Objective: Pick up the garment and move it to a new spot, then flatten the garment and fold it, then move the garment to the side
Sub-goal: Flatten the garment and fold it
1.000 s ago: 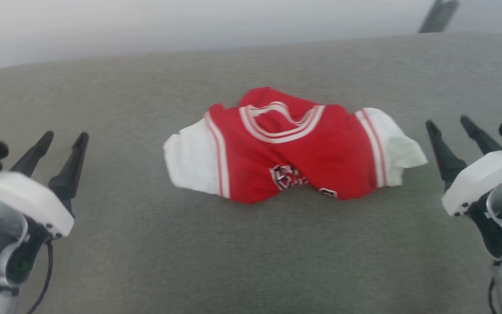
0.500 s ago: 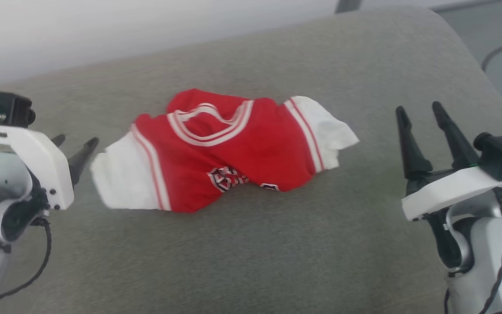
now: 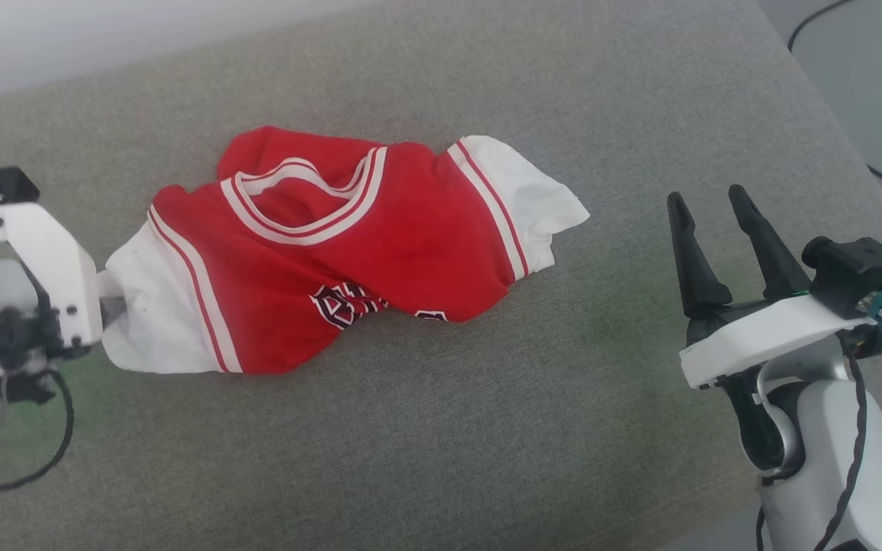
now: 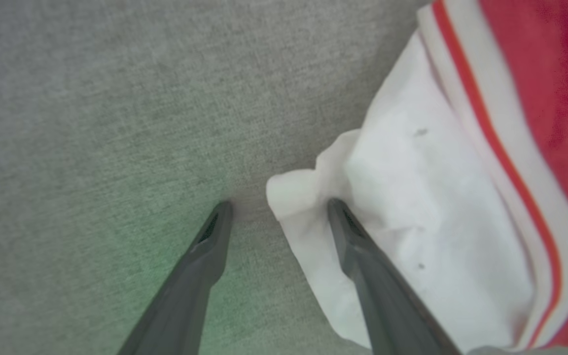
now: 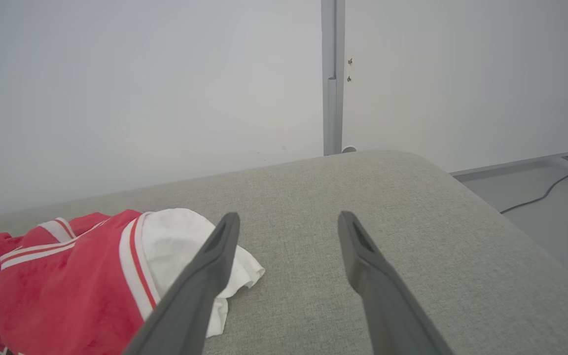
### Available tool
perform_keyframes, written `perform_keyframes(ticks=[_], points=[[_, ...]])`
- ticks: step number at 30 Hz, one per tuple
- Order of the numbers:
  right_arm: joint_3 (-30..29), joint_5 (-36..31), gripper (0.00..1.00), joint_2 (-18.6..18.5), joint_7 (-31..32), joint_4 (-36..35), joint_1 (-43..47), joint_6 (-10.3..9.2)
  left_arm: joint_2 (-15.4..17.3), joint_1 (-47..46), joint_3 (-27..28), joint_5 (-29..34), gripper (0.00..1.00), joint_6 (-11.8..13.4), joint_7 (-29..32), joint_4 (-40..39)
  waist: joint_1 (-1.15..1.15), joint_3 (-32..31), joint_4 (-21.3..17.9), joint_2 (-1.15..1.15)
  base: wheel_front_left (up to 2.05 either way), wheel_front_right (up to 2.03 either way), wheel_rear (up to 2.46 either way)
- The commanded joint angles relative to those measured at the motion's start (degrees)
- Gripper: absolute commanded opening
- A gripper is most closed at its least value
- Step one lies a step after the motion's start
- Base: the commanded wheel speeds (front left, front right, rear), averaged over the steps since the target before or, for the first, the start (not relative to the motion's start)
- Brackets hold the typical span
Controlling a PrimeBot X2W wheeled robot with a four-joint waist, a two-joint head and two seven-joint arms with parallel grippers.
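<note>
Upholstery (image 3: 441, 444), grey, bears the garment (image 3: 410, 245); white wall (image 5: 141, 98) behind; left fingers (image 4: 200, 276), right fingers (image 3: 694, 264) gape empty.

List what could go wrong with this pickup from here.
The open left claw straddles only the corner of the white sleeve; a thin pinch could slip on lifting. The garment lies crumpled, and the right claw stands apart from it, so a one-sided lift may twist it further.
</note>
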Motion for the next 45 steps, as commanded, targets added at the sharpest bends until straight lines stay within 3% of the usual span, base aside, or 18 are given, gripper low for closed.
perform_keyframes(ticks=[1,4,5,6,14,22,37,45], points=[[0.16,0.08,1.0,0.33,-0.53,0.37,-0.62,0.0,-2.15,1.13,-0.92,-0.78,1.0,0.33,0.56,1.73,0.0,0.52,-0.15,0.0,0.0,0.0,0.0],[0.18,-0.43,1.0,0.38,-0.84,0.78,-1.14,0.0,-3.92,0.54,-1.45,-1.64,0.96,0.22,1.5,3.41,0.0,1.07,0.06,0.0,0.0,0.0,0.0],[0.14,-0.66,1.0,0.44,-0.9,0.93,-1.37,0.0,-4.35,0.24,-1.67,-1.9,0.21,-0.47,1.48,3.74,0.0,1.22,0.18,0.0,0.0,0.0,0.0],[0.08,-0.76,1.0,0.49,-0.97,1.05,-1.58,0.0,-4.75,0.0,-1.7,-2.36,0.0,-0.91,1.65,4.23,0.0,1.36,0.3,0.0,0.0,0.0,0.0],[-0.61,-1.83,1.0,0.32,-1.26,1.72,-2.54,0.0,-3.91,-2.42,-1.22,-2.27,0.0,-2.27,0.58,6.47,0.0,1.59,2.03,0.0,0.0,0.0,0.0],[-2.7,-3.23,1.0,-0.38,-0.19,1.66,-1.93,0.0,0.26,-1.99,2.41,-2.88,0.0,-1.9,-2.82,4.31,0.0,0.2,5.73,0.0,0.0,0.0,0.0],[-4.3,-4.89,1.0,-1.27,2.55,0.22,0.31,0.0,7.5,12.72,8.43,-5.07,0.0,4.47,-4.88,-9.15,0.0,-3.1,11.06,0.0,0.0,0.0,0.0],[-3.83,-4.49,1.0,-1.36,3.29,0.39,1.05,-0.01,4.79,19.52,10.09,-7.94,0.0,4.77,-7.54,-9.85,0.0,-3.47,11.7,0.0,0.0,0.0,0.0]])
